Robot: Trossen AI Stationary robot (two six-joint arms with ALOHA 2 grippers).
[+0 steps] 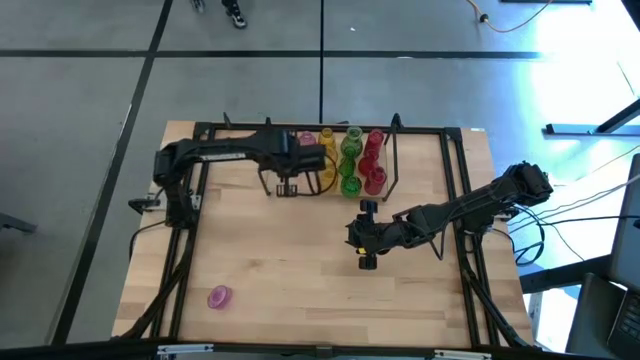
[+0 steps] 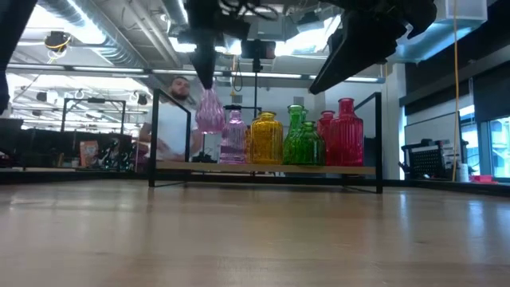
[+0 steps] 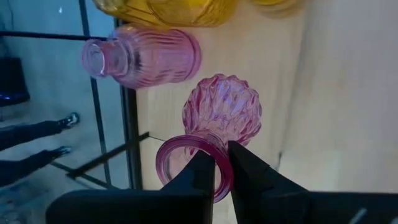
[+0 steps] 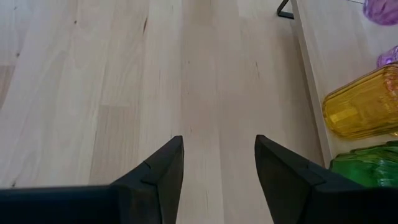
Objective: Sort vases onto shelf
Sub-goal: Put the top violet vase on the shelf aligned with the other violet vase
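While my left gripper (image 3: pixel 222 167) hangs over the left end of the shelf (image 2: pixel 263 169), it's got a pink vase (image 3: pixel 221 112) pinched by the rim, one finger inside the mouth and one outside, jaws narrow. In the low view that vase (image 2: pixel 209 112) dangles clear above the shelf board, not touching it, just left of the other pink vase (image 2: pixel 234 137) that's already standing there.

The rest of the row on the shelf goes yellow vase (image 2: pixel 266 139), green vases (image 2: pixel 301 135), then red vases (image 2: pixel 344 131) at the right end, all upright and packed close together. From above they sit bunched from the middle of the shelf (image 1: pixel 390 150) to its right end, near the far edge of the table (image 1: pixel 300 270).

My right gripper (image 4: pixel 219 163) is partly open and holds nothing, hovering over bare wood in front of the shelf, near the table's middle.

One more pink vase (image 1: pixel 219 296) stands upright way off near the front left corner of the table, well apart from everything.

There's a person (image 2: pixel 171 119) in the room behind the shelf.
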